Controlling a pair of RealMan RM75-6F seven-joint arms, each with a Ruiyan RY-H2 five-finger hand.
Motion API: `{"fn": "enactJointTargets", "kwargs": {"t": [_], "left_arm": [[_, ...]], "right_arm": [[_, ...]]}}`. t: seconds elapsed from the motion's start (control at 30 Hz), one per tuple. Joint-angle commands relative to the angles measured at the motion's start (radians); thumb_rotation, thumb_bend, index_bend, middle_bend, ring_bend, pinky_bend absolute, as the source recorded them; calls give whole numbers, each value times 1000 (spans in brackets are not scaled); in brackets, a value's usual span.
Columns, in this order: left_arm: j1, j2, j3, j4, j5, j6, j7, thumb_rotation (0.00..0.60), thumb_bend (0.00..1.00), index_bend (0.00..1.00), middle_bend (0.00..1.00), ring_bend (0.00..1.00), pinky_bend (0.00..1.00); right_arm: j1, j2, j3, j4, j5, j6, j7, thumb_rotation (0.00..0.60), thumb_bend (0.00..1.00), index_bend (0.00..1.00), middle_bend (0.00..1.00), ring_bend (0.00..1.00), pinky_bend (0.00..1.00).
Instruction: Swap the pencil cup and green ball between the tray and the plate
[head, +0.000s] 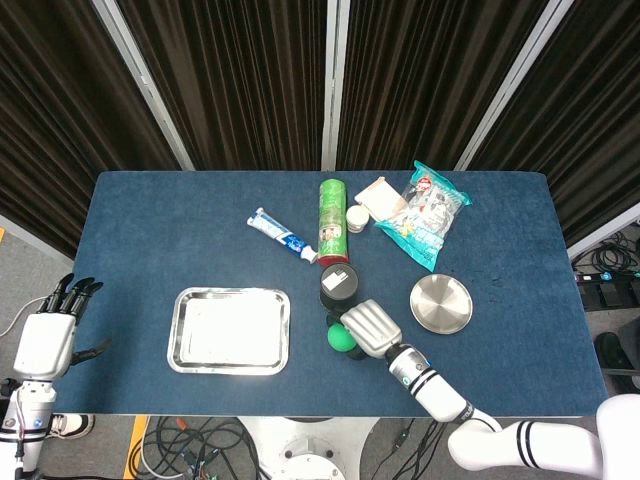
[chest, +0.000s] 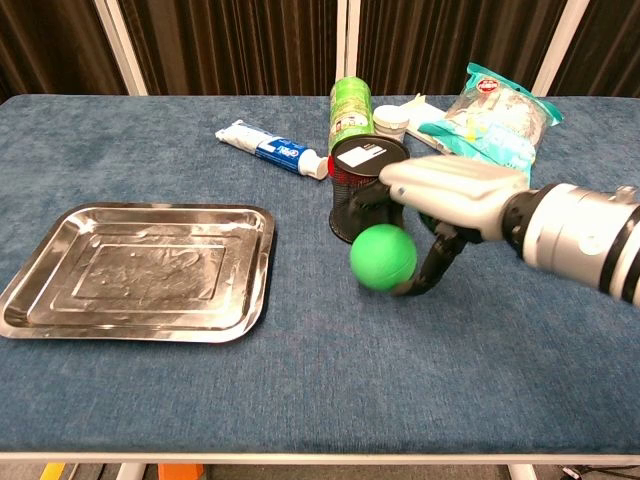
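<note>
Head view overhead; chest view low, frontal, nearer.

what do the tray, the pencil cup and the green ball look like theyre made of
The tray looks like polished metal, probably stainless steel: it mirrors light with bright streaks. The pencil cup looks like black wire mesh, likely metal, since the table shows through its wall. The green ball, held by the right hand, has a matte, even surface with no glare, perhaps foam or rubber; the pictures leave that open.
</note>
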Motion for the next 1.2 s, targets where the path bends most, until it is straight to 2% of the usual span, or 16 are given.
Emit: {"fn": "enactJointTargets", "kwargs": {"t": [0.03, 0.23, 0.33, 0.5, 0.57, 0.7, 1.07, 1.2], "left_arm": [[1, 0, 0, 4, 1, -1, -3, 600, 88, 167, 129, 45, 261], [3, -5, -2, 13, 1, -3, -13, 600, 88, 167, 129, 45, 261], [3, -6, -3, 14, 2, -2, -15, 600, 88, 167, 129, 45, 261], [5, -4, -6, 14, 2, 0, -17, 600, 88, 167, 129, 45, 261], [6, -2, -6, 13, 3, 1, -18, 600, 88, 167, 129, 45, 261], [6, -1, -6, 11, 4, 0, -18, 600, 88, 167, 129, 45, 261], [6, 1, -9, 3, 8, -2, -12, 600, 88, 167, 129, 45, 261], [8, 6, -9, -2, 12, 3, -14, 600, 88, 167, 129, 45, 261]], "right_arm": [[5, -12, -9, -3, 4, 4, -16, 600, 160, 648, 510, 448, 688], [5, -21, -27, -3, 15, 13, -43, 600, 159, 643, 509, 446, 687], [6, -21, -34, 0, 16, 13, -49, 600, 156, 601, 492, 438, 663], [10, -14, -42, 0, 23, 8, -59, 600, 117, 432, 428, 360, 578], [10, -9, -47, -6, 19, 7, -56, 600, 105, 355, 370, 302, 527], [6, 3, -51, -17, 3, 15, -39, 600, 83, 271, 273, 196, 413], [-19, 52, -58, -70, -49, 66, 2, 600, 72, 228, 221, 143, 350], [-53, 127, -67, -152, -92, 129, 11, 600, 70, 228, 234, 143, 350]]}}
